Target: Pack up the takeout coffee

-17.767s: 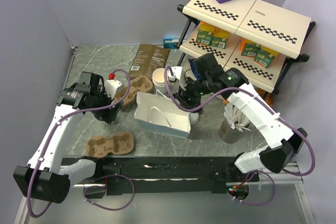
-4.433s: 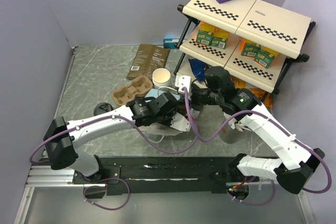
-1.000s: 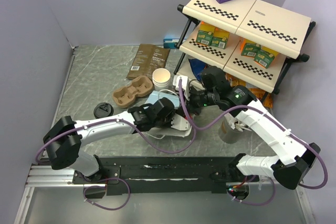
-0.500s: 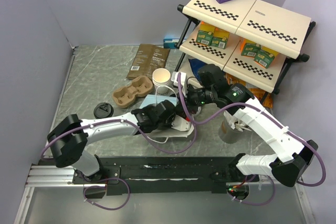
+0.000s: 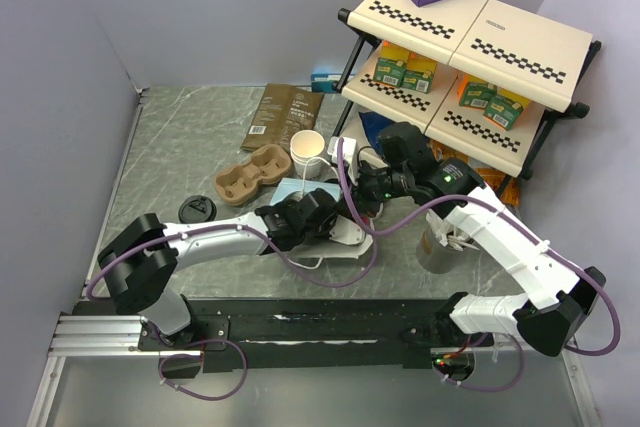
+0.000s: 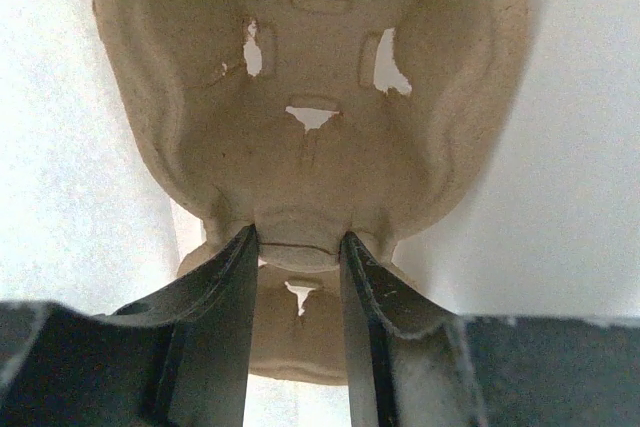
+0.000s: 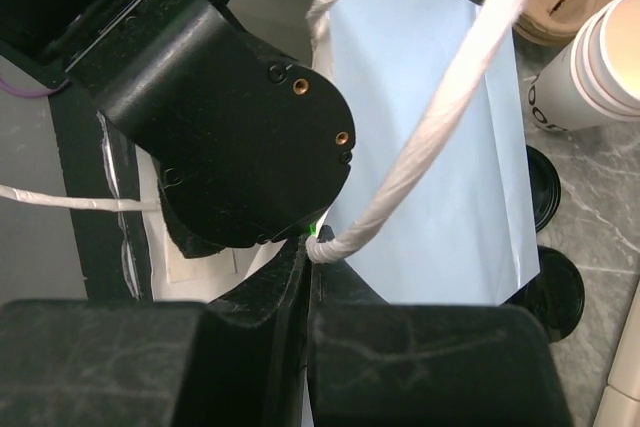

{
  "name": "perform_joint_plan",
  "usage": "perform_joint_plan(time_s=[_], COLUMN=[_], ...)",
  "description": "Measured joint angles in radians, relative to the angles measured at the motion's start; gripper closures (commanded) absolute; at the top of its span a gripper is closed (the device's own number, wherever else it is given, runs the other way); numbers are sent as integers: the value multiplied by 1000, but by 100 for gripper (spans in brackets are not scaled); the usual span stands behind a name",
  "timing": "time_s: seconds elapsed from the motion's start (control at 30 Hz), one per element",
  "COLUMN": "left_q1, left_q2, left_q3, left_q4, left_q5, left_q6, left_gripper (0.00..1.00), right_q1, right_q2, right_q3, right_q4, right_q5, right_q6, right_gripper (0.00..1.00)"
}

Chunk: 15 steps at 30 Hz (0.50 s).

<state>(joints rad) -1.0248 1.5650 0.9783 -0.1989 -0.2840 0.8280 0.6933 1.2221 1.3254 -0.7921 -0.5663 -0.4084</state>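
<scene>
A white paper takeout cup (image 5: 308, 150) stands open-topped behind the bag, and shows as a nested stack (image 7: 610, 62) in the right wrist view. My left gripper (image 6: 297, 242) is shut on the middle bridge of a brown pulp cup carrier (image 6: 310, 97), with the white walls of the paper bag (image 5: 345, 239) around it. In the top view the left fingers are hidden inside the bag. My right gripper (image 7: 318, 247) is shut on the bag's white rope handle (image 7: 440, 107), holding it up above the pale blue bag side (image 7: 450, 177).
A second pulp carrier (image 5: 253, 171) lies left of the cup. One black lid (image 5: 197, 210) lies at the left and two more (image 7: 548, 292) beside the bag. A dark coffee pouch (image 5: 285, 110) lies at the back. A shelf rack (image 5: 470, 57) stands at the right and a metal cup (image 5: 440, 247) near the right arm.
My left arm has pushed the carrier a little deeper into the bag, and the bag's blue side has shifted toward the cup. The right gripper still holds the handle.
</scene>
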Motion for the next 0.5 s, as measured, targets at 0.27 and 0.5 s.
perform_joint_plan(time_s=[0.27, 0.5], left_q1=[12, 19], left_q2=[47, 43], left_q3=[31, 50], left_q4=[22, -22], left_q5=[-1, 29], left_q6=[-38, -71], left_gripper=[54, 32], right_q1=[-14, -15], right_q2=[0, 0], right_q3=[3, 10], right_q4=[-17, -21], right_q5=[28, 27], right_q6=[-11, -16], right_gripper=[100, 100])
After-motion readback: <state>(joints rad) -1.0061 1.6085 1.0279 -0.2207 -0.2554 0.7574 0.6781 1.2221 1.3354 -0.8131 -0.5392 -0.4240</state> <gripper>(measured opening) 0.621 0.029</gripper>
